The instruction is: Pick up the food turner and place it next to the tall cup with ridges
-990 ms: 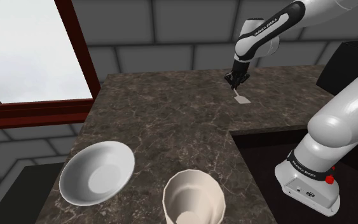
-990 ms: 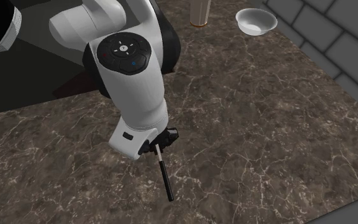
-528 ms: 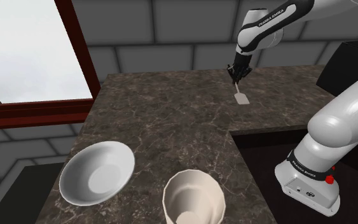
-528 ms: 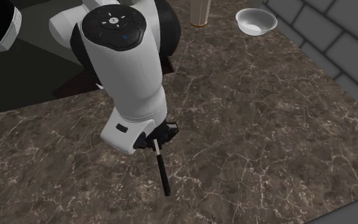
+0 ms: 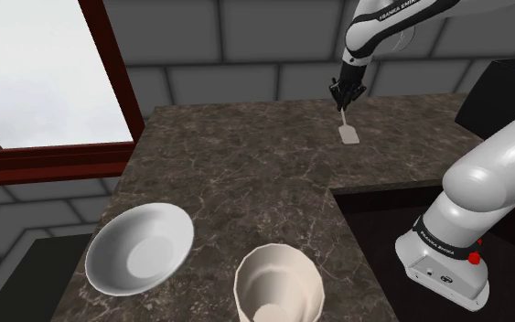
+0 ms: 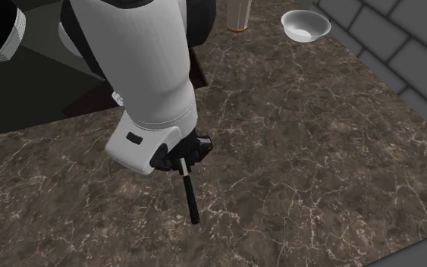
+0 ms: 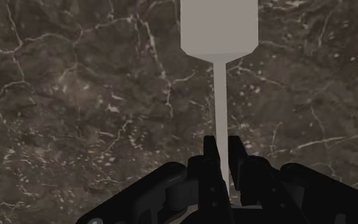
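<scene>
My gripper [image 5: 345,94] is shut on the thin pale shaft of the food turner [image 5: 348,134], near the far edge of the dark marble counter [image 5: 246,165]. The turner hangs a little above the counter, flat pale blade [image 7: 219,28] lowest. In the wrist view both fingers [image 7: 237,153] clasp the shaft. In the second exterior view the turner's black handle [image 6: 191,199] sticks out beyond the gripper [image 6: 183,157]. The tall ridged cup [image 5: 278,284] stands at the counter's near edge, far from the gripper; the cup [image 6: 239,15] is by the top edge of the second exterior view.
A white bowl [image 5: 139,247] sits at the shoulder view's left of the cup, and the same bowl [image 6: 305,25] appears in the second exterior view. A red-framed window [image 5: 109,82] and grey tiled walls border the counter. The arm's base [image 5: 456,238] stands in a dark recess.
The gripper has risen with the turner, lifting its blade off the counter. Cup and bowl have not moved.
</scene>
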